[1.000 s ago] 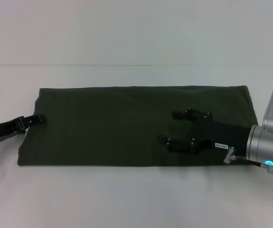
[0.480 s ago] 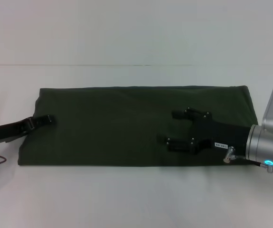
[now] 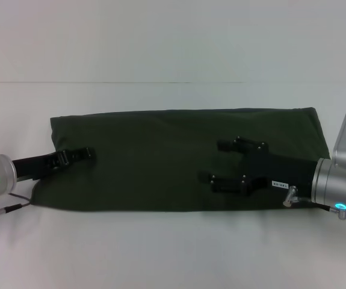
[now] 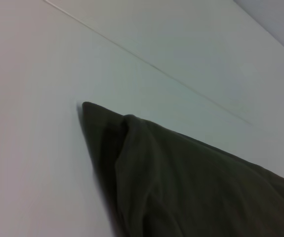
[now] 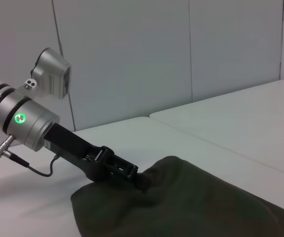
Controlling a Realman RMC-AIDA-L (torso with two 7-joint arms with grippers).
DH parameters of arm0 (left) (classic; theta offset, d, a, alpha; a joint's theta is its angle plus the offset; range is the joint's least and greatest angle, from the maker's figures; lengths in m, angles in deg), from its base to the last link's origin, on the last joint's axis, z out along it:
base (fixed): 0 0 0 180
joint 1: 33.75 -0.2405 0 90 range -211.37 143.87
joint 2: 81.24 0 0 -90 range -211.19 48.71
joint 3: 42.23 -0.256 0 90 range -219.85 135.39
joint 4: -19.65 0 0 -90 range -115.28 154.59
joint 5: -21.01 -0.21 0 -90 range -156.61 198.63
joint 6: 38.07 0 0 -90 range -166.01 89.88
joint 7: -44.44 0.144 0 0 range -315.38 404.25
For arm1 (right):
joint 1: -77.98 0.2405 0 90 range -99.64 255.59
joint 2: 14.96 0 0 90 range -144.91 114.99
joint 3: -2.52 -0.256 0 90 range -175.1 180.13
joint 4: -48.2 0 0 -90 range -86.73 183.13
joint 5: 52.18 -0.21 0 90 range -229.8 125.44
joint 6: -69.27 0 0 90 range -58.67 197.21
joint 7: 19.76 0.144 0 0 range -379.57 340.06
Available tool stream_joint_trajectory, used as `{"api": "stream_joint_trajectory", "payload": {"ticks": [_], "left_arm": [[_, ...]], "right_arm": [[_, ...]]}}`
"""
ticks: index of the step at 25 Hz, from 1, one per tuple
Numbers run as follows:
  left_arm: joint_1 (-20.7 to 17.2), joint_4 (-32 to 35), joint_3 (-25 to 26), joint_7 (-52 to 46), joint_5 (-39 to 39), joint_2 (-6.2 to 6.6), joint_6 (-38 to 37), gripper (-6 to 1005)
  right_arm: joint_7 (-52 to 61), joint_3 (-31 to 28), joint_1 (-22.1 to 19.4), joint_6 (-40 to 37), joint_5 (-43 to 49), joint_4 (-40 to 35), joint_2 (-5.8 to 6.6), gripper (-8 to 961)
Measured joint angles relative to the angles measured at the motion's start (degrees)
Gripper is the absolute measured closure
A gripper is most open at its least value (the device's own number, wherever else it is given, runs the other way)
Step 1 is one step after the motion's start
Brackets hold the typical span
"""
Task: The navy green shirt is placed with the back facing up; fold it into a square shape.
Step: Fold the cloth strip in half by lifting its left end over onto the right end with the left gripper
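My left gripper (image 3: 87,153) is open at the left end of the navy green shirt (image 3: 160,159). From the head camera its dark fingers lie low over the cloth, pointing toward my right, and the fabric beside them has lifted off the table (image 3: 173,253). The near left corner of the shirt curls inward just below my wrist, so that edge runs slanted, not square. My right wrist camera confirms the contact: the left gripper (image 5: 132,175) has its tips buried in a raised hump of olive cloth, the shirt (image 5: 181,202) bunching up around them. My left wrist camera shows no fingers, only a folded peak of the shirt (image 4: 181,187) rising from the white surface (image 4: 33,148).

Well off to the right of that hand, my right gripper (image 3: 230,164) hovers over the shirt's right half. Its two fingers are spread wide apart, above the fabric and pointing toward my left hand, gripping nothing. A wide stretch of smooth cloth separates the two grippers.

Around both of them the shirt spreads as a long dark band across the table, already narrowed lengthwise, its far edge straight and its right end reaching to my right wrist.
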Motion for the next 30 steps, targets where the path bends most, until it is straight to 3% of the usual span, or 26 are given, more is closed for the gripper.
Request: {"api": "stream_joint_trajectory", "payload": {"ticks": [14,20,30], "left_arm": [[0.07,0.96,-1.97,-1.99,-1.27,0.24,0.15,132],[0.37,1.21,-2.67,-1.90,-1.61,0.39,0.28,247],[0.45,1.39,-2.73,-1.40,-1.61,0.44,0.23,717]], "right_arm": [[0.11,0.00,0.07,-0.15,-0.01,0.04,0.00,26],[0.27,0.01,0.09,-0.23,-0.06,0.04,0.00,26],[0.32,0.00,0.23,-0.36,-0.09,0.04,0.00,26]]}}
